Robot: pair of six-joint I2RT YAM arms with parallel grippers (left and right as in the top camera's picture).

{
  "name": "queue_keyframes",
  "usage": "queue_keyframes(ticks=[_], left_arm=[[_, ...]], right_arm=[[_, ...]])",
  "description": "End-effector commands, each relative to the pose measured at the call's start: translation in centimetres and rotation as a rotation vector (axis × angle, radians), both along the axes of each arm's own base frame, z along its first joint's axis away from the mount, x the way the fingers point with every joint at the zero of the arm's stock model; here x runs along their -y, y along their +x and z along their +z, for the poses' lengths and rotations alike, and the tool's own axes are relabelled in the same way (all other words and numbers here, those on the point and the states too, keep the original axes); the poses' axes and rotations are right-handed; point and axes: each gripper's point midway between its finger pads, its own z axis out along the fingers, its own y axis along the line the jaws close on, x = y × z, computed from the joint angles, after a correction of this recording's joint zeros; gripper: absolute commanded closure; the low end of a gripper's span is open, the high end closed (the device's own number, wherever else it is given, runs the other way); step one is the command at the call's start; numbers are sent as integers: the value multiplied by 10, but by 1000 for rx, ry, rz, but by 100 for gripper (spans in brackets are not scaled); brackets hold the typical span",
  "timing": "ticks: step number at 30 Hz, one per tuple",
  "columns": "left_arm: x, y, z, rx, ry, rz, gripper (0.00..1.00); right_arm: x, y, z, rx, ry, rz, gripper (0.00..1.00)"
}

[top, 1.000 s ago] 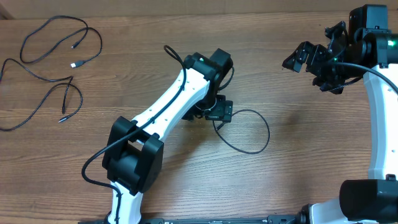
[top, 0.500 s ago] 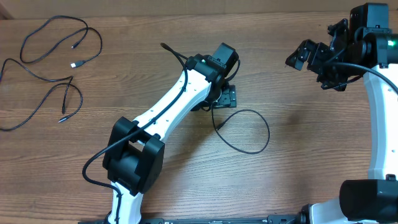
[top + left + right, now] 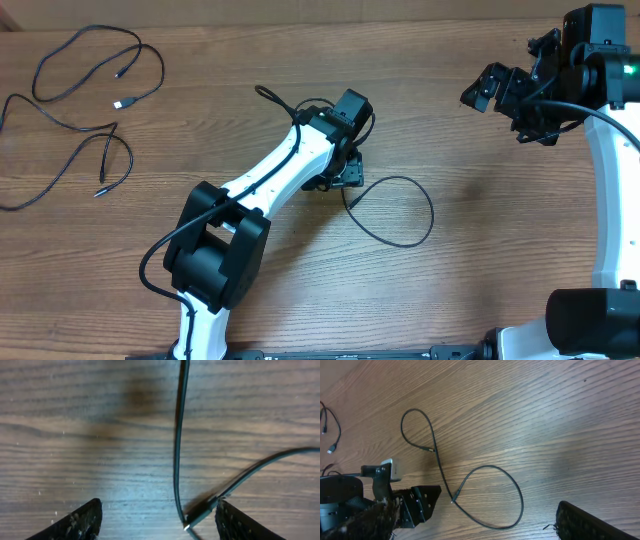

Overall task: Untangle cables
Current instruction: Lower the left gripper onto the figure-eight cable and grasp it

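One thin black cable [image 3: 431, 212] lies mid-table in a wide loop, with its far end [image 3: 260, 90] curling out past my left arm. My left gripper [image 3: 347, 172] is open, low over the table where the cable crosses itself. In the left wrist view the cable [image 3: 176, 450] runs between the open fingers [image 3: 157, 522], and its silver-tipped plug [image 3: 200, 512] lies by the right finger, not gripped. My right gripper [image 3: 503, 103] is open and empty, raised at the far right. Its wrist view [image 3: 477, 525] shows the whole looped cable [image 3: 520, 505].
Other thin black cables lie spread at the table's far left, one with a silver plug [image 3: 120, 104] and another below it [image 3: 100, 188]. My left arm [image 3: 270, 185] slants across the middle. The right arm base stands at the right edge [image 3: 605, 220].
My left gripper swung up and right, then back down left over the cable crossing. The cable's far end came into view from behind my left arm. The right arm has barely moved.
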Motion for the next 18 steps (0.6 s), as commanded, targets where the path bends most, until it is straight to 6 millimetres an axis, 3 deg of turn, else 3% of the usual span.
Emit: queue_keyframes(ticks=[1,6,14,18], left_arm=[[-3,9,3,61,35,-17,27],[-10,13,1,85,83,-13,25],[-2,10,-22,55,95,-116,19],[-1,13,-22,64,92,-113,23]], right_arm=[[0,-1,3,13,-8,1,0],[0,-1,3,13,-8,1,0],[0,-1,3,13,-8,1,0],[0,-1,3,13,-8,1,0]])
